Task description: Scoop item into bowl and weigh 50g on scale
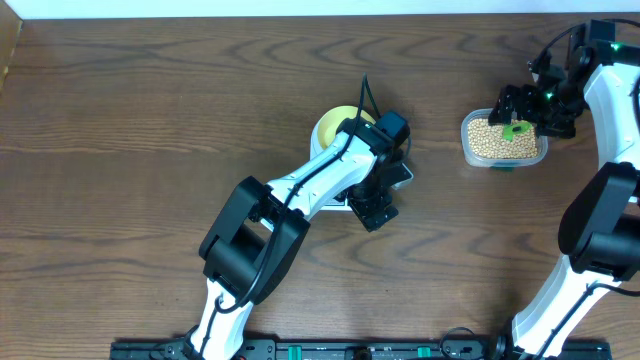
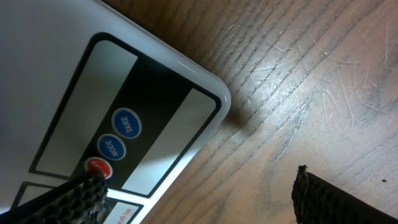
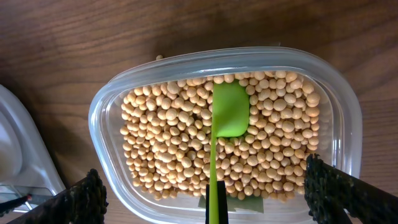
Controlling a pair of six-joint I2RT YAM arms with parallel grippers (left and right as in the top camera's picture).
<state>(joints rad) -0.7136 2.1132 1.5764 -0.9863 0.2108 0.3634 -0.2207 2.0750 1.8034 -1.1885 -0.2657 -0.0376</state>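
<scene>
Dark wood-grain table (image 1: 150,120), scuffed and scratched up close, with a pale strip along its 12 o'clock edge. Dead centre, the left arm (image 1: 300,190) lies right across the white scale (image 2: 62,50), hiding most of it. The yellow bowl (image 1: 333,126) peeks out at 11 o'clock of the left gripper (image 2: 196,191), jaws spread wide, one pad (image 2: 74,199) over the red button (image 2: 98,167). Out at 2 o'clock sits the clear tub (image 3: 102,106) of beans (image 3: 168,143), a green scoop (image 3: 230,109) lying on them. The right gripper (image 3: 204,184) is above, jaws wide apart, clamping nothing.
</scene>
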